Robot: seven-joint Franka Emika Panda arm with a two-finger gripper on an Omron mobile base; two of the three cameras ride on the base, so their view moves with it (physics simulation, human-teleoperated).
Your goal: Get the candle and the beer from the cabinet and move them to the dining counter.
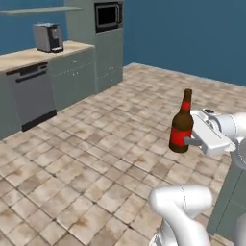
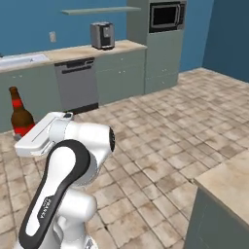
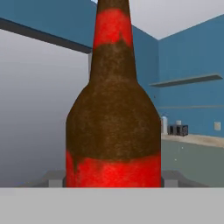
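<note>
- The beer (image 1: pixel 181 127) stands upright in the air above the tiled floor (image 1: pixel 96 158), clamped at its red label by the gripper (image 1: pixel 188 142); the fingers sit on either side of the bottle's lower body.
- In the hand view the bottle (image 3: pixel 113 113) is pressed between two grey finger tips (image 3: pixel 52 178) at its base, its brown body and red neck band rising straight up.
- From the right base view the bottle (image 2: pixel 20 115) shows just past the white hand, at the left edge, with the arm's big white joint in front of it.
- Around it: a kitchen run along the blue wall, with a dark-fronted dishwasher (image 1: pixel 31 95), a grey coffee machine (image 1: pixel 48 37) on the beige worktop, and a black microwave (image 1: pixel 107 15) set in a tall grey-green unit.
- A thin shelf (image 2: pixel 97 10) hangs on the wall above the coffee machine, and a sink (image 2: pixel 17 59) lies at the worktop's far left.
- The dining counter (image 2: pixel 228 182) shows its beige corner at the lower right of the right base view, well apart from the bottle.
- Open floor lies between the bottle and the kitchen run.
</note>
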